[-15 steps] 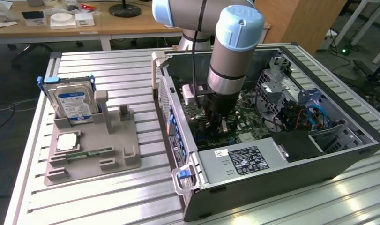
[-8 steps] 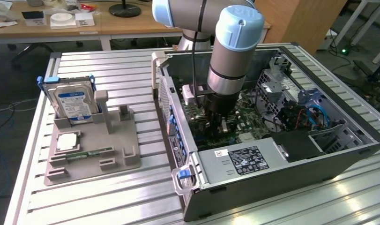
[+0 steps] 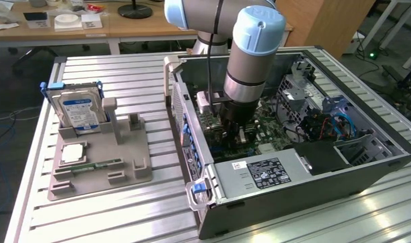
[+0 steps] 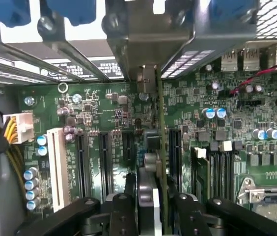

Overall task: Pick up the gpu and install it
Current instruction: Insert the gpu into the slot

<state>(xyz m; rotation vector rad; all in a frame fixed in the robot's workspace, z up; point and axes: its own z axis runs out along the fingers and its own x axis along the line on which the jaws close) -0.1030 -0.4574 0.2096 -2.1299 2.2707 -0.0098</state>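
Gripper (image 4: 148, 206) reaches down inside the open computer case (image 3: 313, 177), its fingers (image 4: 124, 211) loosely flanking the gpu (image 4: 159, 147), which stands on edge in a motherboard (image 4: 104, 113) slot directly below and between them.

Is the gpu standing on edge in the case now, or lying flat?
On edge: in the wrist view the gpu rises upright from the motherboard, bracket end at the case's rear wall. Whether it is fully seated, cannot tell.
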